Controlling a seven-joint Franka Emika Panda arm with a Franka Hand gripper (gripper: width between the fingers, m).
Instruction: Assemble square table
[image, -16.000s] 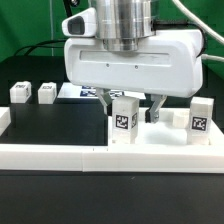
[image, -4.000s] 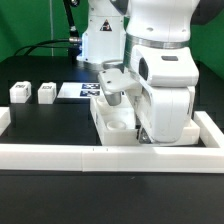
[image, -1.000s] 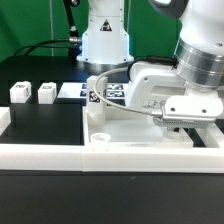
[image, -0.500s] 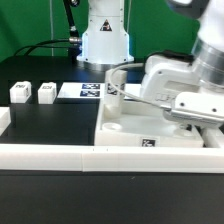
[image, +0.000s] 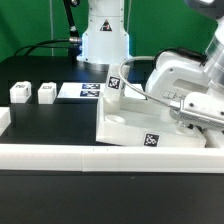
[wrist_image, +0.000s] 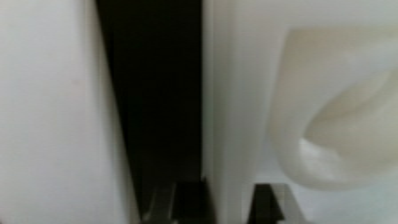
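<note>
Here, white square table top (image: 120, 135) with raised rim, black-white tag (image: 150, 141).

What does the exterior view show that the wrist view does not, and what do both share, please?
Only the exterior view shows the layout: two leg blocks on the black table, the marker board beside them, the border wall in front, and the square top tilted with its tag showing. Only the wrist view shows the end effector up close, its dark fingertips shut on a thin white edge beside a dark gap. Both show the top's white plastic, though the wrist view is too close to tell which part.
</note>
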